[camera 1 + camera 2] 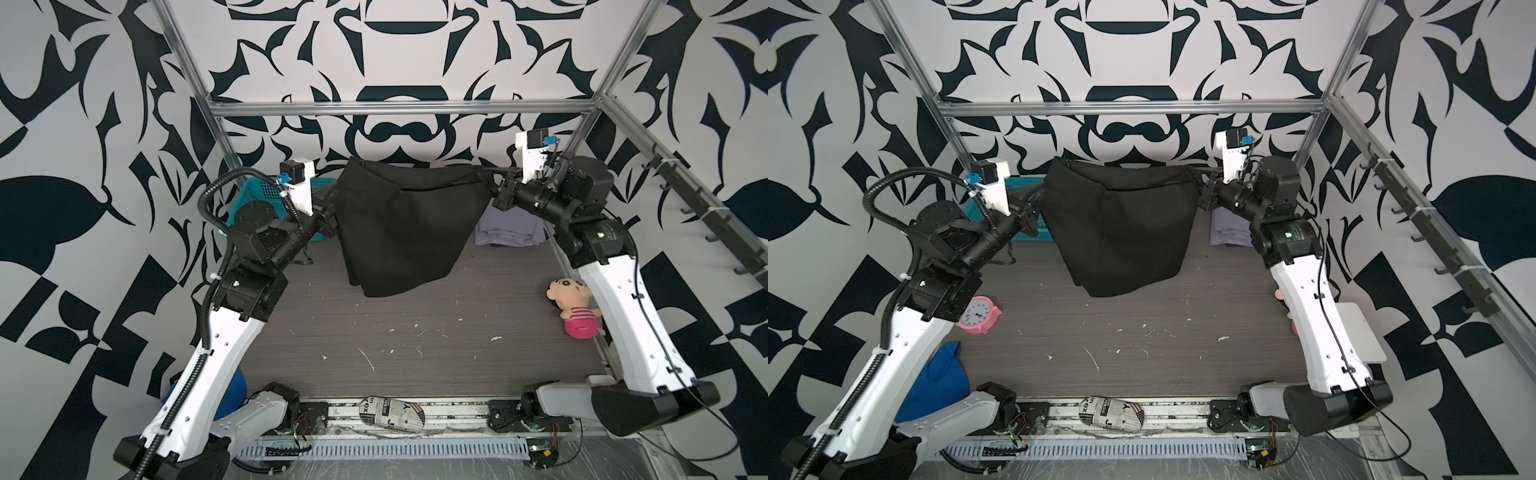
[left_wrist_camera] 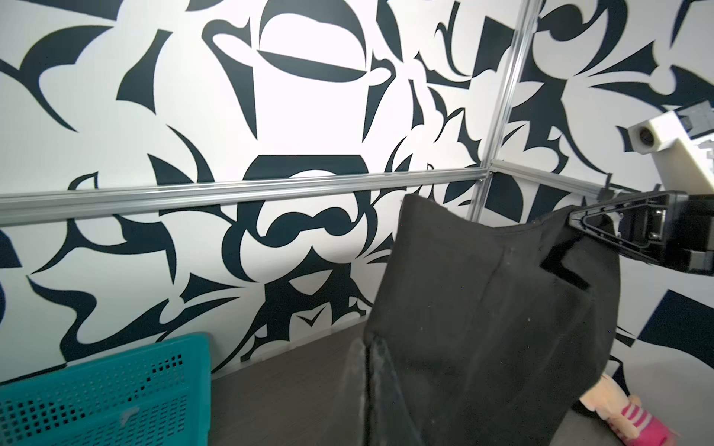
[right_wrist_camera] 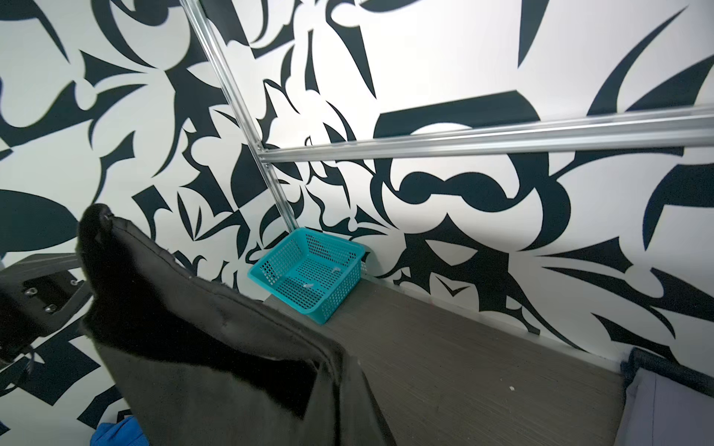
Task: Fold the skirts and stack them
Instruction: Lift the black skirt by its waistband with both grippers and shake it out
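Over tabletop [image 1: 374,332] you're holding black skirt [image 1: 399,224] spread between left gripper [image 1: 332,206] and right gripper [image 1: 488,172], both clamped on it; probably needing flat laydown there before folding.

A skirt [image 1: 399,224] was hung above the back middle of the counter [image 1: 415,332]. A basket [image 1: 253,195] was set in the back left corner and folded skirts [image 1: 509,230] in the back right. A doll [image 1: 571,305] was laid at the right edge and a bundle [image 1: 392,411] at the front.

Three skirts [image 1: 399,224] [image 1: 505,230] [image 3: 653,367], one basket [image 1: 251,195], one doll [image 1: 575,309]
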`<state>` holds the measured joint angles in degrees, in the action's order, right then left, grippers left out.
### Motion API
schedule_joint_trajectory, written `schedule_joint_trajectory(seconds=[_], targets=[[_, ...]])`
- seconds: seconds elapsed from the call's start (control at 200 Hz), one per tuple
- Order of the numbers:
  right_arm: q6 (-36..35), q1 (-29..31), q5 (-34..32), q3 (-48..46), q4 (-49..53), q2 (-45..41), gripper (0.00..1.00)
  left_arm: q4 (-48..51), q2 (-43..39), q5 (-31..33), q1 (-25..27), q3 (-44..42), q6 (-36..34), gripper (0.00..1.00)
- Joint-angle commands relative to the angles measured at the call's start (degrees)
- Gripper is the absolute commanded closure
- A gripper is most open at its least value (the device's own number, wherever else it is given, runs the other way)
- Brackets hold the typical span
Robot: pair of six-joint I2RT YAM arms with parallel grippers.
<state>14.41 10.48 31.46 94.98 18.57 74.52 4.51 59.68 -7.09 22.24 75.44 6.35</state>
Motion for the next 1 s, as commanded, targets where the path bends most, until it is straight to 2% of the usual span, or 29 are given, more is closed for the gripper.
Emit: schedule_joint_trajectory(seconds=[0.0, 0.185, 0.21, 0.245, 0.37, 0.46, 0.505, 0.6, 0.66, 0.675, 0.72, 0.825, 0.995], targets=[[0.7, -0.6, 0.8, -2.5, -1.9, 0.4, 1.0, -0.3, 0.6, -3.1, -0.3, -3.5, -0.4, 1.0], [3.1, -0.6, 2.5, -7.8, -5.9, 1.7, 1.0, -6.7, 2.9, -7.1, -0.3, -10.8, 1.7, 1.0], [3.3, -0.5, 2.8, -8.0, -5.9, 2.3, 1.0, -7.4, 3.7, -8.0, -0.3, -11.5, 2.2, 0.98], [3.5, -0.5, 3.3, -8.2, -5.9, 3.3, 1.0, -7.7, 4.7, -8.9, -0.3, -12.2, 2.6, 0.9], [3.2, 0.3, 4.5, -9.4, -6.3, 5.4, 1.0, -7.8, 7.6, -11.1, -0.3, -13.0, 3.2, 0.54], [2.6, 0.9, 5.7, -10.5, -6.3, 6.3, 1.0, -8.4, 8.8, -11.8, -0.3, -14.3, 3.6, 0.4], [2.1, 1.3, 6.3, -11.2, -6.3, 6.7, 1.0, -8.3, 9.2, -11.8, -0.3, -14.8, 3.4, 0.38], [-1.0, 2.8, 9.1, -10.9, -4.4, 7.8, 1.0, -7.9, 10.2, -11.3, -0.3, -15.4, 1.8, 0.26], [-4.8, 4.4, 11.1, -9.5, -1.5, 8.7, 1.0, -6.9, 11.3, -10.9, -0.3, -14.8, -0.1, 0.16], [-5.8, 4.8, 11.5, -9.1, -0.5, 9.0, 1.0, -6.7, 11.7, -10.8, -0.3, -14.6, -0.7, 0.1], [-9.2, 6.2, 13.2, -7.4, 2.5, 9.6, 1.0, -6.5, 12.9, -10.3, -0.3, -13.9, -2.1, 0.0], [-16.0, 9.3, 16.2, -4.5, 8.0, 10.2, 1.0, -3.6, 18.0, -9.2, -0.3, -9.8, -5.0, 0.01], [-21.0, 10.3, 27.3, -3.4, 11.2, 9.1, 1.0, -1.3, 23.1, -9.2, -0.4, -4.1, -8.0, 0.0]])
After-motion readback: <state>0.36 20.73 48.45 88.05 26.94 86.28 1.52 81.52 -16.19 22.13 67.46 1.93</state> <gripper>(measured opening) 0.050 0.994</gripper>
